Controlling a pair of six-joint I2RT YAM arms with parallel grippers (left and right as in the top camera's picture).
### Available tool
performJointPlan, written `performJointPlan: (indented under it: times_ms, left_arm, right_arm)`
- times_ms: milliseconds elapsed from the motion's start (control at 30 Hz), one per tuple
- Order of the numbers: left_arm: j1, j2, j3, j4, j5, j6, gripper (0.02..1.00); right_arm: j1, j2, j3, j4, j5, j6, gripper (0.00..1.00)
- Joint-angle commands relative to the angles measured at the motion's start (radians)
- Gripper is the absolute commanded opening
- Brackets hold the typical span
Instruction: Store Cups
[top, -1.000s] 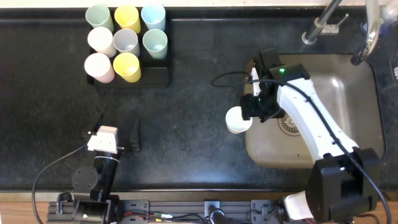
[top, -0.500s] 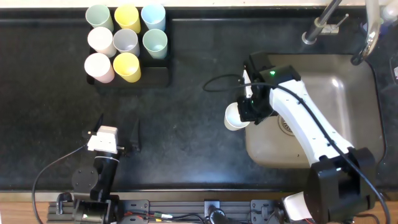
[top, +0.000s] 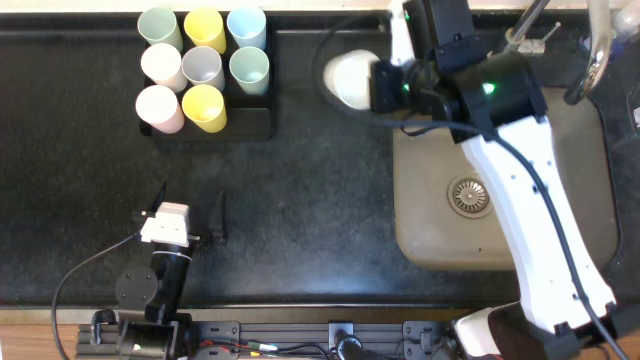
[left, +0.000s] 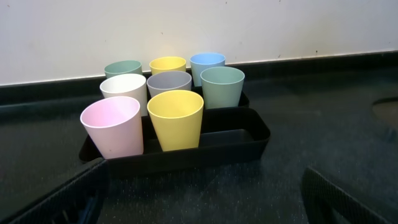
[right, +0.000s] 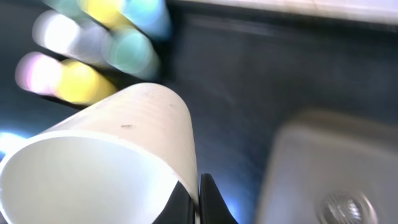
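Observation:
My right gripper (top: 378, 84) is shut on a white cup (top: 345, 79) and holds it high above the counter, left of the sink (top: 570, 150). In the right wrist view the white cup (right: 106, 162) lies tilted with its mouth toward the camera, two fingers pinching its rim. A black tray (top: 255, 118) at the back left holds several pastel cups (top: 204, 105); its front right slot is bare. From the left wrist view the tray (left: 239, 140) and cups (left: 176, 118) stand ahead. My left gripper (top: 190, 215) rests open on the counter at the front left.
A faucet (top: 520, 35) stands behind the sink. The sink drain (top: 467, 196) lies in the basin. Dark counter stretches between the tray and the sink.
The right arm has lifted the white cup from the sink's left edge and carried it up and toward the back left. The left arm has not moved.

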Motion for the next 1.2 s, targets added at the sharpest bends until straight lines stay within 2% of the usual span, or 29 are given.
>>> performJointPlan:
  times_ms: [33,200,333,500,700,1033,1200]
  left_arm:
    - [-0.005,-0.01,-0.001,-0.003,0.002,0.019,1.0]
    - [-0.005,-0.01,-0.001,-0.003,0.002,0.019,1.0]
    - [-0.005,-0.01,-0.001,-0.003,0.002,0.019,1.0]
    - [-0.005,-0.01,-0.001,-0.003,0.002,0.019,1.0]
    - [-0.005,-0.01,-0.001,-0.003,0.002,0.019,1.0]
    - [-0.005,-0.01,-0.001,-0.003,0.002,0.019,1.0]
    - [-0.005,-0.01,-0.001,-0.003,0.002,0.019,0.998]
  right_arm:
    - [0.097,0.091,0.108,-0.016,-0.015,0.111,0.042]
    - [0.198,0.251,0.158,-0.027,-0.013,0.174,0.042]
    - [0.235,0.368,0.158,-0.018,-0.014,0.216,0.042]
    - [0.263,0.488,0.158,0.019,-0.01,0.219,0.045]
    - [0.275,0.562,0.158,0.057,-0.005,0.238,0.042]
    - [0.275,0.576,0.157,0.105,0.063,0.253,0.042]
    - [0.275,0.597,0.157,0.118,0.069,0.256,0.042]
